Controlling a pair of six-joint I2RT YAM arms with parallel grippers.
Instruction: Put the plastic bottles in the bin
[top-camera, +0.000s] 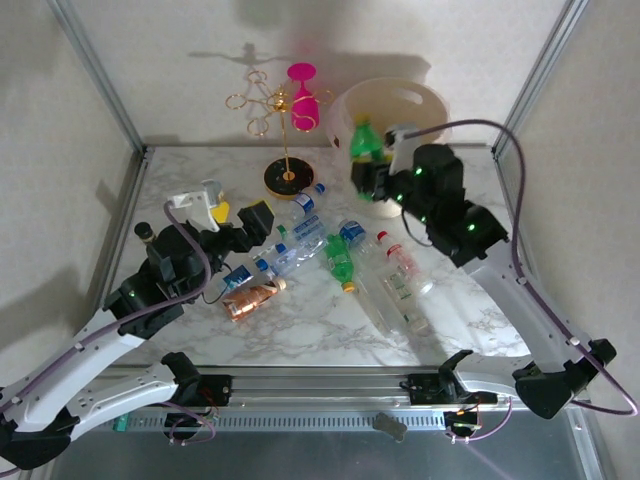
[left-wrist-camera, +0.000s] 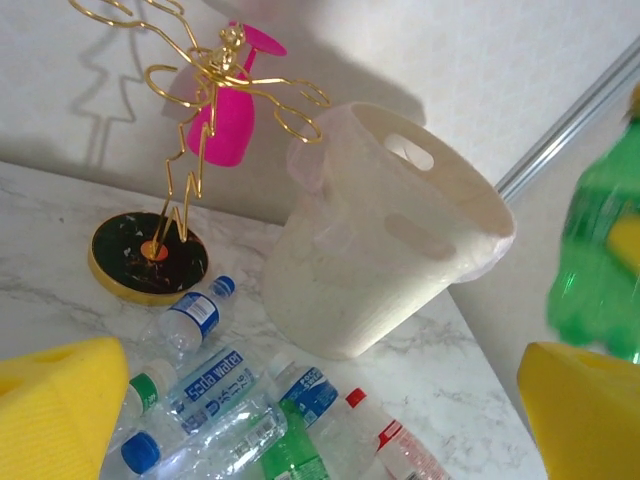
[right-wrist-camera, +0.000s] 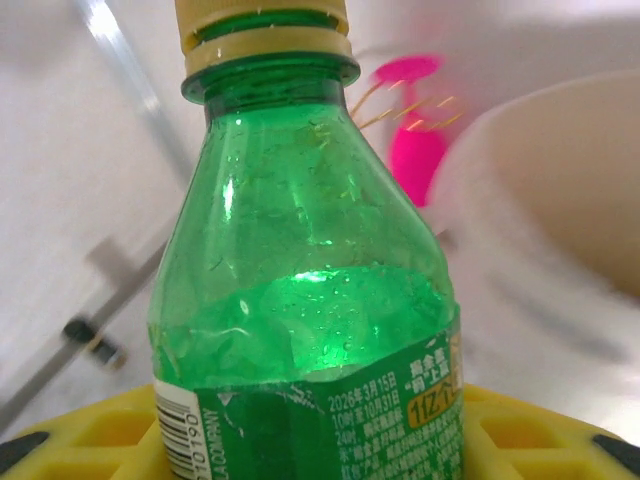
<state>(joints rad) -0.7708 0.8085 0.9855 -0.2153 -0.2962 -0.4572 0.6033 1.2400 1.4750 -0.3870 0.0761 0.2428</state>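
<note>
Bottles (top-camera: 330, 255) lay in a loose heap at the middle of the table (top-camera: 320, 335), but the one that mattered was the green bottle (right-wrist-camera: 300, 300). Your right pincer (top-camera: 368, 172) gripped its lower body and held it upright, yellow cap up, long axis vertical. The bin (top-camera: 432, 95) stood at the far right of the table. The held bottle was just at the bin's near-left wall, so the opening lay farther away and a little to the right of your grip. From above you could not tell whether the bottle was over the rim or just outside it, so judge that before you let go. Your left pincer (top-camera: 240, 218) gaped wide and empty at the left of the heap, well apart from the bin, so the right arm was plainly the nearer one. In the right wrist view the bottle's base was cut off and the bin was a blur. The bin's bottom was hidden, so you could not say what it held.
</note>
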